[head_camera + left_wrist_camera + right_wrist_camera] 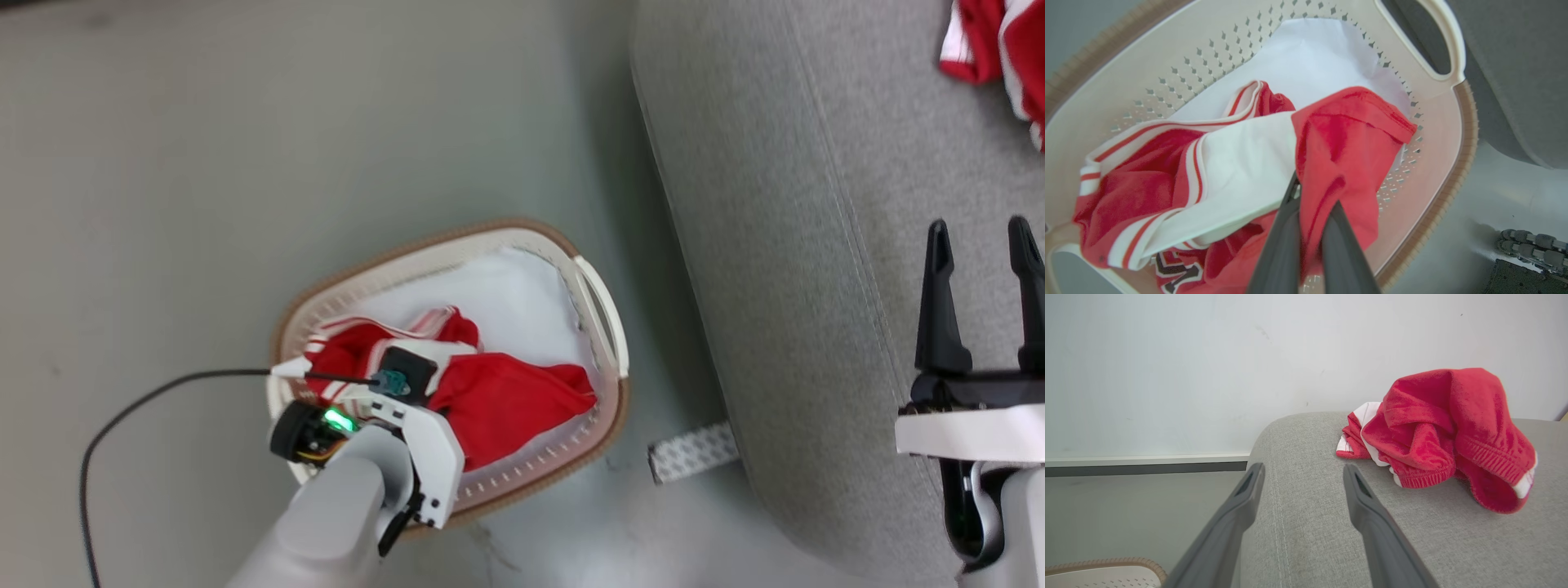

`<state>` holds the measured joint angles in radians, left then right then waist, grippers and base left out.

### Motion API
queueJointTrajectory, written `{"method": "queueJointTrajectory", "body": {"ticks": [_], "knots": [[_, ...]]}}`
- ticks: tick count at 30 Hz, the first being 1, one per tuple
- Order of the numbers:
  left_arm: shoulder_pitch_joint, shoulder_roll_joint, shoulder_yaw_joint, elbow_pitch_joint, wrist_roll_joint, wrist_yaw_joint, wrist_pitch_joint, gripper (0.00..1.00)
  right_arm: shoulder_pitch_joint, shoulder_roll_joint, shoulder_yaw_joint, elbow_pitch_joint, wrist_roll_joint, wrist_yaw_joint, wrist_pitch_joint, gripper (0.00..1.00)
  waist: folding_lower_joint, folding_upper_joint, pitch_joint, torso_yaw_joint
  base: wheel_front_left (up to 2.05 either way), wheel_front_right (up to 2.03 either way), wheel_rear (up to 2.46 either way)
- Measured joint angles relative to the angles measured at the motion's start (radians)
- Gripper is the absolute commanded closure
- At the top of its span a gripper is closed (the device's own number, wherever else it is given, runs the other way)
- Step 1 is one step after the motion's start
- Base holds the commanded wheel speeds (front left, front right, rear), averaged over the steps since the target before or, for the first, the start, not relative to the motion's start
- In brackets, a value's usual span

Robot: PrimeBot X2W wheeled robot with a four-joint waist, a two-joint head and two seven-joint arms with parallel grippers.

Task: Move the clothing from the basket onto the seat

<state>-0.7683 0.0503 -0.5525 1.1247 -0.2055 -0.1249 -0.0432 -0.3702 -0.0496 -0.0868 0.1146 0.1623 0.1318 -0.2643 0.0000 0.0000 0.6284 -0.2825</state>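
Note:
The cream basket (457,241) with a brown rim stands on the floor left of the grey seat (775,204). Red clothing (506,400) with white stripes lies bunched inside it. In the left wrist view my left gripper (1306,196) is shut on a fold of this red clothing (1347,134), down inside the basket (1167,45). Lettering shows on the jersey's lower edge. My right gripper (980,245) hovers open over the seat with nothing between its fingers. Another red garment (1437,428) lies on the seat (1298,522) ahead and right of the right gripper (1303,473).
A white sheet (522,294) lines the basket bottom. A black cable (147,392) trails from my left wrist across the grey floor. A white patterned strip (694,451) lies on the floor between basket and seat. A pale wall (1167,375) rises behind the seat.

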Motion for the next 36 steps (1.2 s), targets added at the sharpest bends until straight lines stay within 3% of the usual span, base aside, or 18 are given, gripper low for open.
{"method": "queueJointTrajectory", "body": {"ticks": [12, 25, 36], "knots": [[0.12, -0.001, -0.073, -0.204, -0.201, -0.001, -0.053, 1.0, 0.169, 0.0, -0.045, 0.051, -0.047, 0.0, 0.0, 0.0, -0.0001, 0.0, -0.301, 0.125, 0.0, 0.0, 0.0], [0.15, 0.029, 0.0, -0.462, -0.285, 0.075, -0.089, 1.0, 0.297, 0.0, -0.035, 0.088, -0.06, 0.0, 0.0, 0.0, -0.0003, 0.0, -0.569, 0.245, 0.0, 0.0, 0.0], [0.129, 0.104, 0.05, -0.724, -0.298, 0.136, -0.017, 1.0, 0.343, 0.0, -0.006, 0.098, -0.046, 0.0, 0.0, 0.0, -0.0003, 0.0, -0.663, 0.267, 0.0, 0.0, 0.0]]}}
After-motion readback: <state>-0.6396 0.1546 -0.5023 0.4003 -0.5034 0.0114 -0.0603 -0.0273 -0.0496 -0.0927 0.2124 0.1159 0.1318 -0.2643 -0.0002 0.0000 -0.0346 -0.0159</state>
